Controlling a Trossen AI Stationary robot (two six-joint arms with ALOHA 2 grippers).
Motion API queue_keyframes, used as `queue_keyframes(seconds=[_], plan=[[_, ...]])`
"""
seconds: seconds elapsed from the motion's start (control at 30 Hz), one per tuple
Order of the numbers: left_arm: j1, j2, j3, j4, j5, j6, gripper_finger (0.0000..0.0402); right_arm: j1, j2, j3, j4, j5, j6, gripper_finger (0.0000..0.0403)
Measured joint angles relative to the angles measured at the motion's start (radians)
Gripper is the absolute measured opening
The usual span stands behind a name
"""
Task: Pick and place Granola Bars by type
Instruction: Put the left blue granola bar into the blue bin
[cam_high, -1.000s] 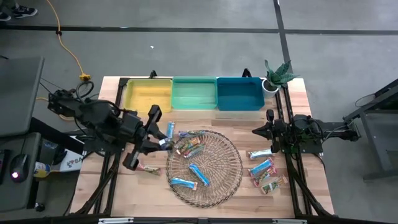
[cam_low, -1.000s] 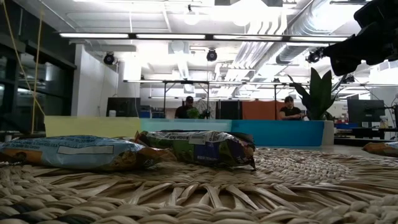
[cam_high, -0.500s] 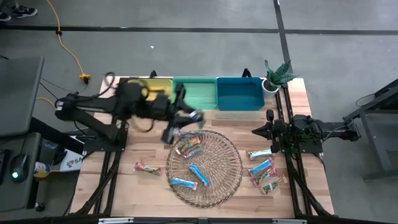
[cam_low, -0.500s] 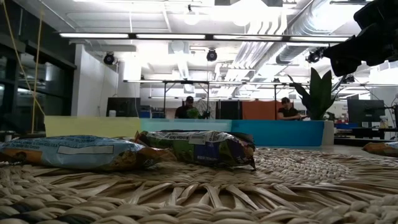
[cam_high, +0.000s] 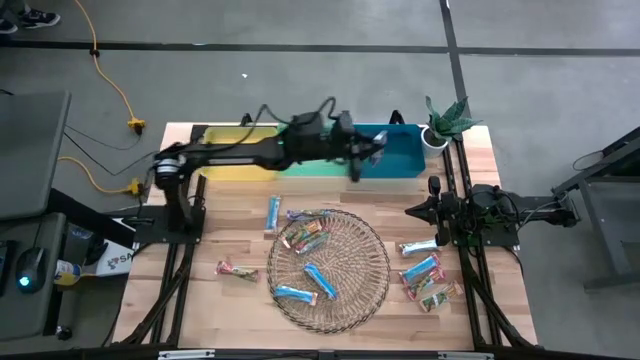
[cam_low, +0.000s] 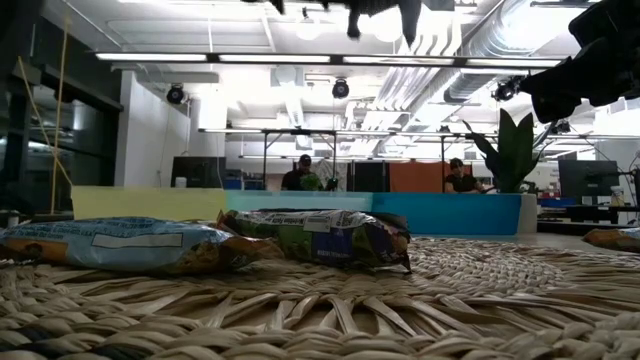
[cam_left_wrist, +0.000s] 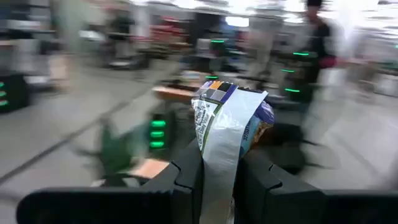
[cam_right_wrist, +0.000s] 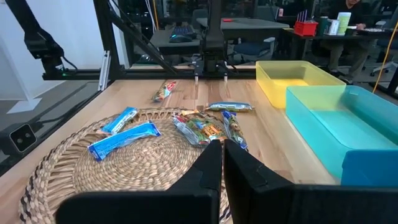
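- You have a silvery-blue bar (cam_left_wrist: 227, 134) pinched in your left gripper (cam_left_wrist: 217, 177), up over the blue bin (cam_high: 388, 152).
- Your left arm stretches far across the bins.
- Your right gripper (cam_right_wrist: 222, 163) is closed and empty beside the wicker tray (cam_high: 368, 292).

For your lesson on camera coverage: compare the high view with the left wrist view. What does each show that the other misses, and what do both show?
Only the high view: the left arm stretched over the blue bin, the yellow bin and green bin, the wicker tray, loose bars and the resting right gripper. Only the left wrist view: the readable wrapper print of the silvery-blue granola bar standing clamped between the jaws. Both: the left gripper and the bar it holds.
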Motion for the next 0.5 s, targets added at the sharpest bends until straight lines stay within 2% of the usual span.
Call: queue_keyframes(seconds=[0.17, 0.33, 0.43, 0.5], plan=[[0.038, 0.139, 0.129, -0.119, -0.22, -0.143, 0.0062, 0.0, 0.0, 0.0, 0.001, 0.001, 0.0, 0.0], [0.072, 0.258, 0.304, -0.306, -0.389, -0.319, 0.0062, 0.0, 0.0, 0.0, 0.0, 0.001, 0.0, 0.0], [0.088, 0.331, 0.423, -0.422, -0.437, -0.399, 0.0062, 0.0, 0.0, 0.0, 0.0, -0.001, 0.0, 0.0], [0.097, 0.37, 0.486, -0.481, -0.429, -0.446, 0.0062, 0.0, 0.0, 0.0, -0.001, -0.003, 0.0, 0.0]])
